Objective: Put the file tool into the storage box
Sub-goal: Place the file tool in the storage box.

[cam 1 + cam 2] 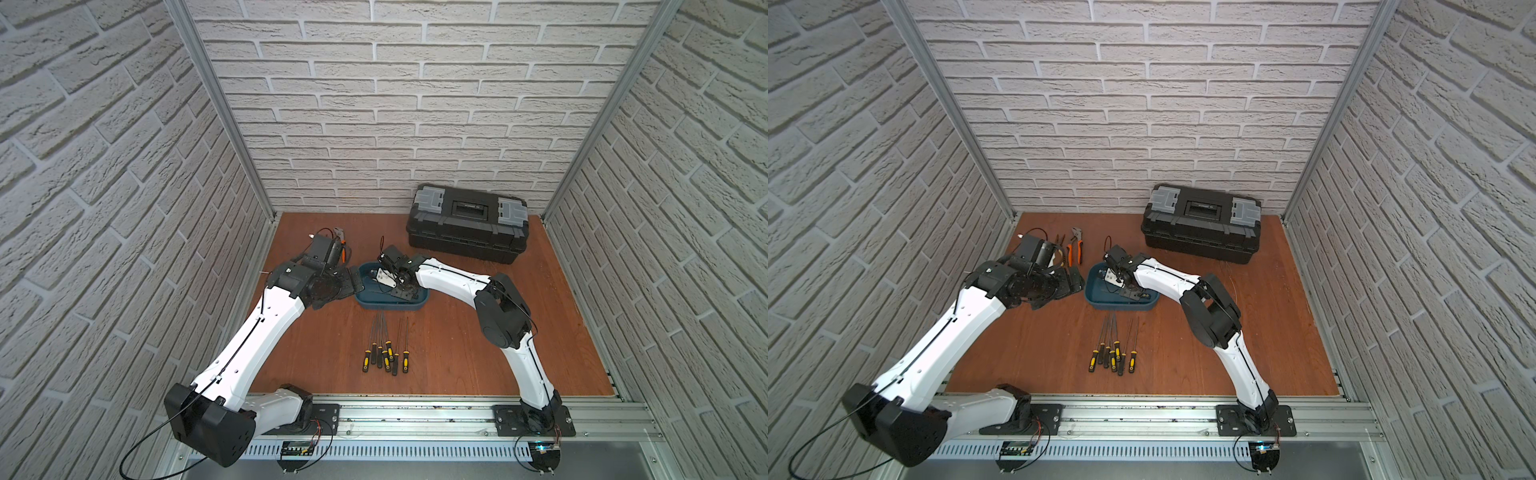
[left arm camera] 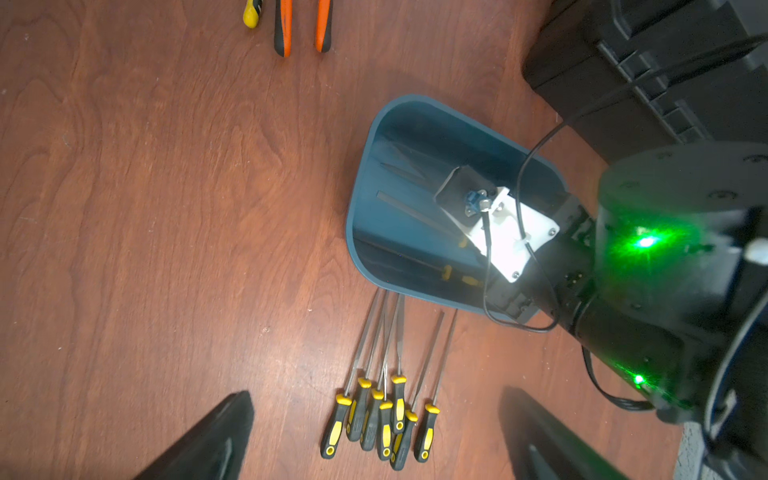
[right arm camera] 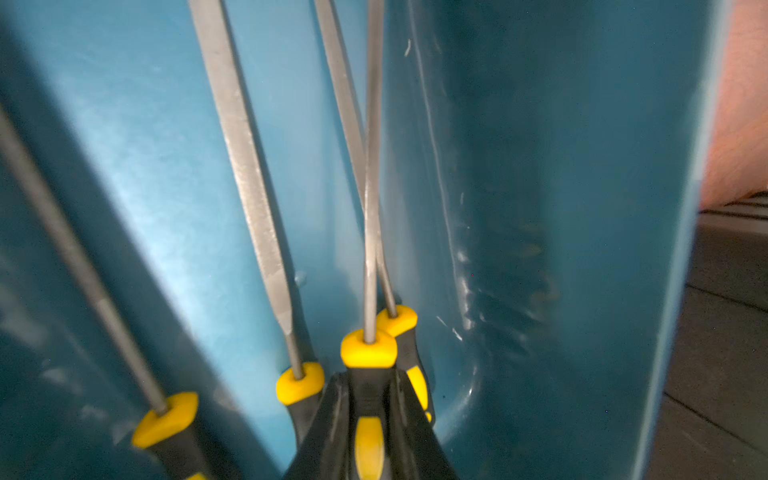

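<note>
Storage box (image 1: 386, 305) sits mid-frame in both top views; inside it our right gripper (image 3: 369, 382) clamps the file tool (image 3: 368, 353) by its black-and-yellow handle. Our left gripper (image 2: 374, 392) hangs just left of the box, and we see it wide open.

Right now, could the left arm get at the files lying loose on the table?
Probably yes. The left gripper is open beside the storage box, the loose files lie uncovered in front of it, and the right gripper, holding a file, is inside the box, clear of them.
</note>
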Robot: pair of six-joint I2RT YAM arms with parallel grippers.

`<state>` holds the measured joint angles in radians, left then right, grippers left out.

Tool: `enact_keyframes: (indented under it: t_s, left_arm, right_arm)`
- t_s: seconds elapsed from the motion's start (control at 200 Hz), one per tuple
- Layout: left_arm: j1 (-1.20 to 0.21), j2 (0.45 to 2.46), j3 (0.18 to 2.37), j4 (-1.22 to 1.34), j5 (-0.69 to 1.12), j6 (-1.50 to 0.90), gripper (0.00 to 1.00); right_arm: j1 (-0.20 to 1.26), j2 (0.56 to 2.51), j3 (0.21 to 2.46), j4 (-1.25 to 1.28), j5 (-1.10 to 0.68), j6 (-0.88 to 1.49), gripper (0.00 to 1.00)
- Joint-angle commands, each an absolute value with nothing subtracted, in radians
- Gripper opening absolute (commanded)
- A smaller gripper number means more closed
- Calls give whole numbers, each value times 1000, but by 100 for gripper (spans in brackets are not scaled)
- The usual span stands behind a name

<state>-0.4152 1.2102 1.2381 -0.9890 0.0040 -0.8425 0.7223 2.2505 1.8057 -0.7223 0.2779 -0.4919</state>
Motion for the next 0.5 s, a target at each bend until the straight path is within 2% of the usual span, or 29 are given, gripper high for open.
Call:
enact_keyframes:
  t_s: [0.0, 0.285, 0.41, 0.495]
  left_arm:
    - [-423, 1224, 1260, -993, -20, -857, 98]
    - [-424, 1238, 1282, -1010, -33, -857, 98]
    - [-423, 1214, 1272, -1015, -59, -864, 98]
    - [-423, 1190, 1256, -1013, -75, -865, 98]
  right_arm:
    - [716, 2267, 1819, -716, 298, -446, 32]
    - [704, 2222, 1830, -730, 273, -338, 39]
    - [701, 2177, 1834, -720, 251, -271, 54]
    - [695, 2145, 1843, -721, 212, -212, 58]
